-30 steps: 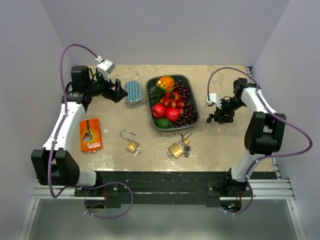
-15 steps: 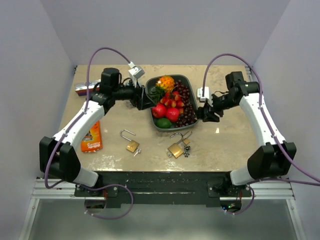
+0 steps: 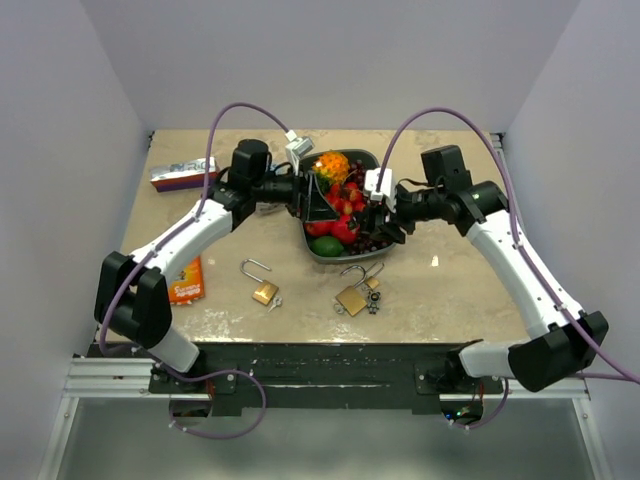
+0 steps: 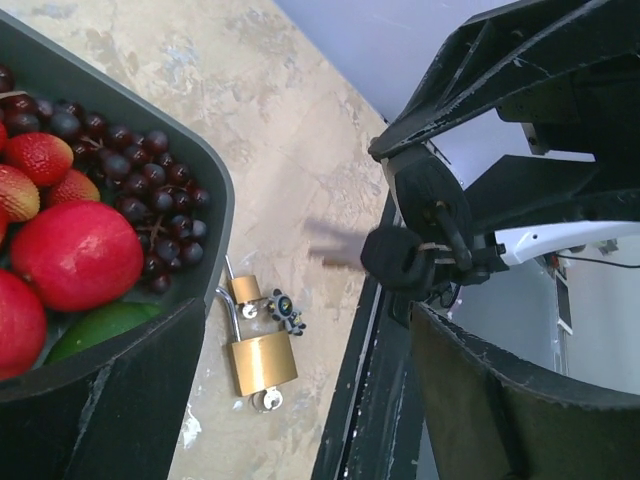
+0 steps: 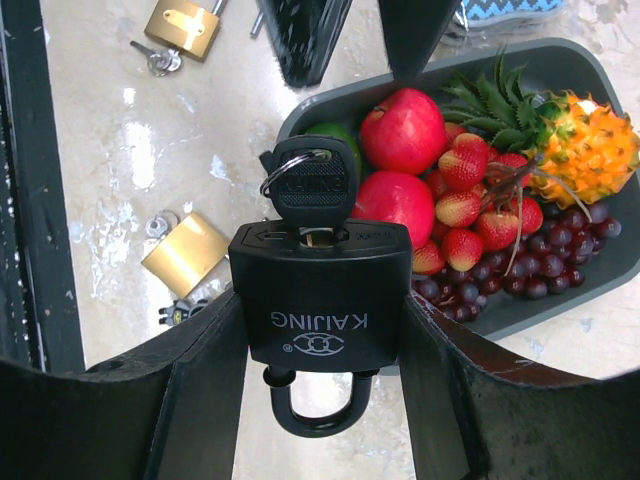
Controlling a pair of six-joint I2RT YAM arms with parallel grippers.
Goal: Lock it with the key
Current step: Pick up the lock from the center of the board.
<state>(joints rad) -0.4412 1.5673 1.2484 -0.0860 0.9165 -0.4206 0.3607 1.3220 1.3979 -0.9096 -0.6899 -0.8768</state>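
Right tool point(image 3: 388, 210) grips the black padlock point(image 5: 320, 300) with the key point(image 5: 308, 185) in its slot, above the fruit tray point(image 4: 222, 215), mid-frame in the top view. Left tool point(image 3: 322, 203) is wide and empty, facing the key head. We judge the step as reaching for the key; next, pinch and twist it. The shackle looks seated, but we're unsure.
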